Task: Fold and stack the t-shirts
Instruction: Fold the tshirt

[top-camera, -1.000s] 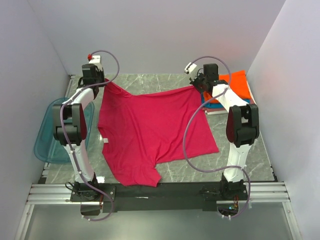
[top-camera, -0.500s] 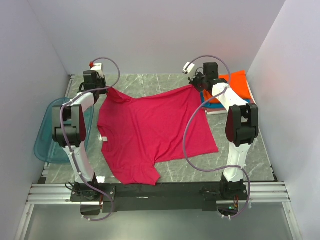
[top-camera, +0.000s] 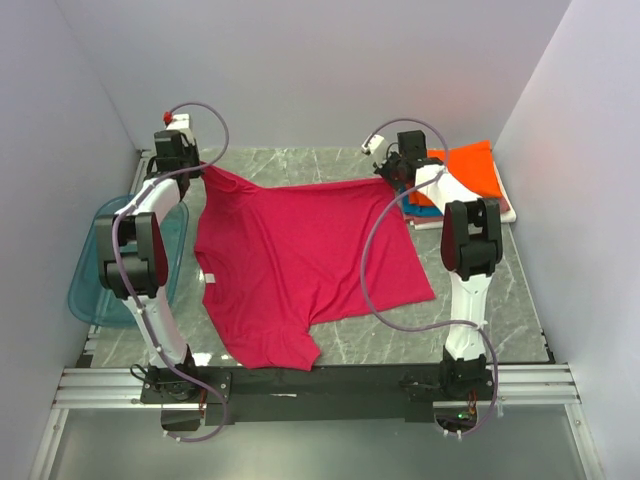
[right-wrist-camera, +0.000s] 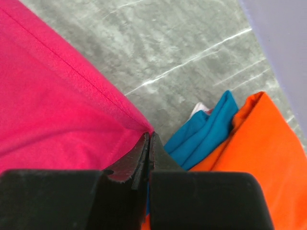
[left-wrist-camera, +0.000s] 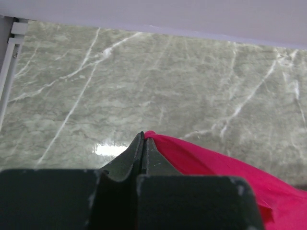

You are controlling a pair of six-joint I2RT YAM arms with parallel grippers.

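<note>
A magenta-red t-shirt (top-camera: 300, 260) lies spread over the middle of the table, its far edge lifted and pulled taut between both grippers. My left gripper (top-camera: 198, 170) is shut on the shirt's far left corner (left-wrist-camera: 158, 143). At the far right corner (right-wrist-camera: 139, 125) my right gripper (top-camera: 392, 172) is shut on the cloth too. Behind the right gripper sits a stack of folded t-shirts (top-camera: 470, 175), orange on top (right-wrist-camera: 249, 143), teal-blue under it (right-wrist-camera: 206, 134), and a white edge (right-wrist-camera: 200, 109) below that.
A translucent blue plastic tray (top-camera: 100, 265) hangs off the table's left side beside the left arm. Grey marble table (top-camera: 300, 165) runs to the back wall. Side walls stand close on both sides. The arms' base rail (top-camera: 320, 385) lies along the near edge.
Both grippers have barely shifted the shirt's far edge over the table, and the right one has lowered its corner a little. The right forearm has swung in toward the folded stack.
</note>
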